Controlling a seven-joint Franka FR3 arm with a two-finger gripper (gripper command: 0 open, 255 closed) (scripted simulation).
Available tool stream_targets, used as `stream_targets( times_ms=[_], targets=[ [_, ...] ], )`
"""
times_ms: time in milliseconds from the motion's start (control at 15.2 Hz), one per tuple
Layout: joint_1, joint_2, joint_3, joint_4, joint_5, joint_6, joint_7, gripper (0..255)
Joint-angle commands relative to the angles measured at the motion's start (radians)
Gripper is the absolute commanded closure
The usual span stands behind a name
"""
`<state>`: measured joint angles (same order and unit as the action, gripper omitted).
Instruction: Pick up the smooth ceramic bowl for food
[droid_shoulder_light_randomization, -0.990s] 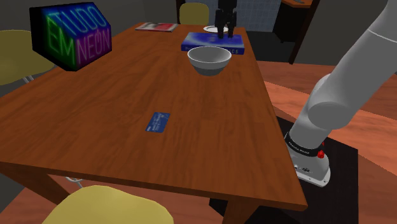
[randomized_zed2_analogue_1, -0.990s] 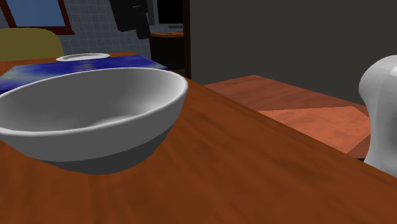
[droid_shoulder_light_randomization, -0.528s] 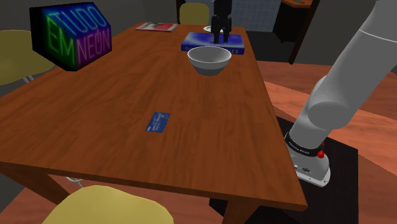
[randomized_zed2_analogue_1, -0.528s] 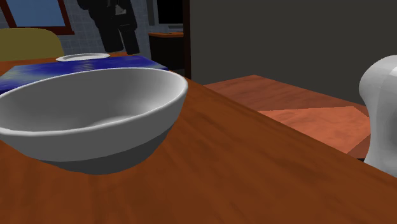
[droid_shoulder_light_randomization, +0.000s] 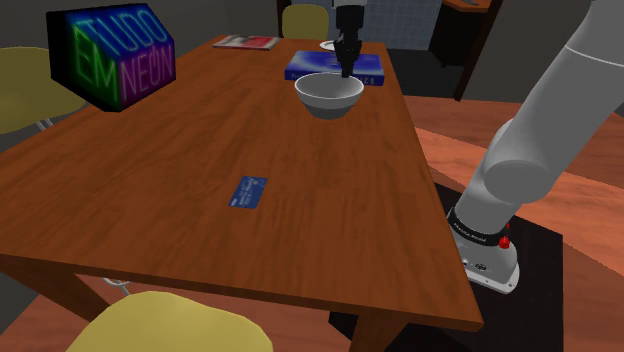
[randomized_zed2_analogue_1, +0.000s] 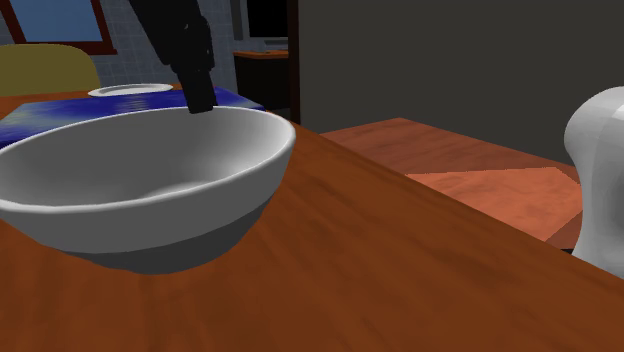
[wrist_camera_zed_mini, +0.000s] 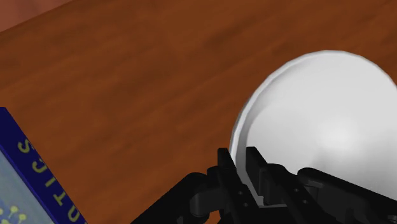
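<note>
Here, gripper (wrist_camera_zed_mini: 243, 159) astride rim of white bowl (wrist_camera_zed_mini: 331, 127)

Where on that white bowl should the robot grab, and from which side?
Probably the thin rim, from above, straddling the wall: the bowl sits upright, mouth up, and looks too wide to span. The end effector hangs at the rim nearest the blue book.

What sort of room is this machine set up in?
Probably a home dining room: a wooden table with yellow chairs around it, and a grey-white bowl and a small plate set on it.
</note>
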<state>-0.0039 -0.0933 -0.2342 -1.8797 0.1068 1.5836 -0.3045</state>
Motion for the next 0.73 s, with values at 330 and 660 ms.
stream_targets(
  times_ms=[330,660],
  targets=[
    [0.000,0.000,0.000,0.000,0.000,0.000,0.001,255],
    [0.000,0.002,0.000,0.069,0.001,-0.067,0.007,255]
  ],
)
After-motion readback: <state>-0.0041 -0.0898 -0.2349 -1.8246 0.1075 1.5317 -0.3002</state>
